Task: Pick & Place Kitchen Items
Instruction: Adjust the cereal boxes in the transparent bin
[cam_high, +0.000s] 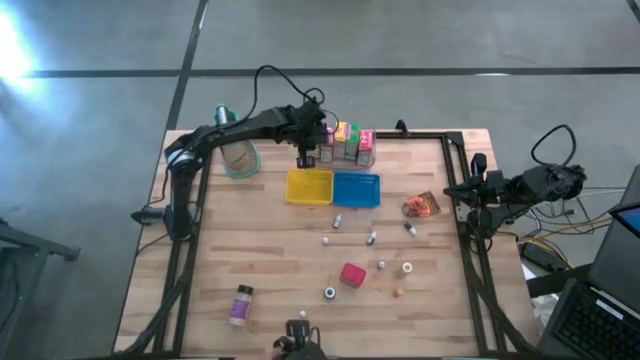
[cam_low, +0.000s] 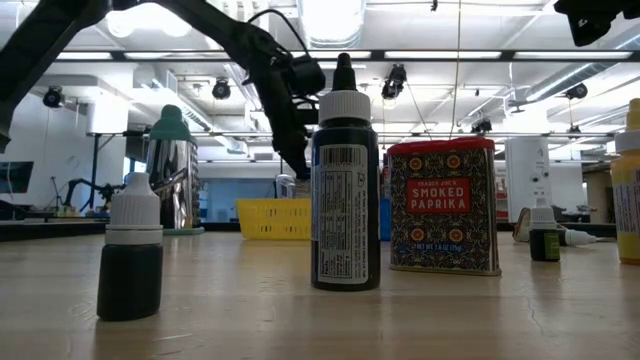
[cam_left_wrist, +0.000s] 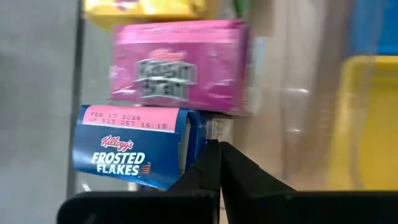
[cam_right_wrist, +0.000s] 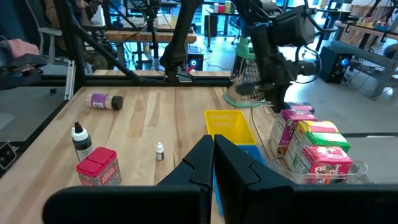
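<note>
Worktop (cam_high: 250, 260): pale wood planks, lab floor around.
Left claw (cam_high: 307, 158): pinched shut, empty, hanging beside the row of cartons (cam_high: 348, 144) at the far edge.
Right claw (cam_right_wrist: 213, 146): closed, empty, parked off the right side.
Nearest carton: blue cereal box (cam_left_wrist: 134, 146), just beside the fingertips, pink box (cam_left_wrist: 180, 65) past it.
Step, judged: grasp not made; open wide, straddle one box only, close square across its narrow faces.
Trays: yellow tray (cam_high: 309, 186), blue tray (cam_high: 357, 190) touching.
View gap: labels legible at left wrist only; low view alone reads paprika tin (cam_low: 443, 205).
</note>
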